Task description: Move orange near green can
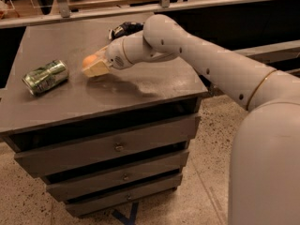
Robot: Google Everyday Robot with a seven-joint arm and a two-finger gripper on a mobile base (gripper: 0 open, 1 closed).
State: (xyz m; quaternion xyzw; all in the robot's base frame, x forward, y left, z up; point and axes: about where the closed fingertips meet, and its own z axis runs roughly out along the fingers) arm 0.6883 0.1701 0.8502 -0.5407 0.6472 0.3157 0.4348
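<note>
End effector (95, 67) on the white arm held the orange (88, 60) between its closed pale fingers (99, 69), left of the frame's centre. It appeared lifted just clear of the bench (140, 90), with a shadow beneath it. The green can (45, 77) lay on its side at the left of the frame, near the orange but apart from it, a strip of bare bench top between the two. Judged from this, the pick-up was done and the fruit was already close to the can. What remained was a short move leftward, a set-down beside the can and a release. A dark crumpled bag (124, 29) sat behind the arm at upper centre, and the bench's drawers (117, 146) filled the lower frame.
</note>
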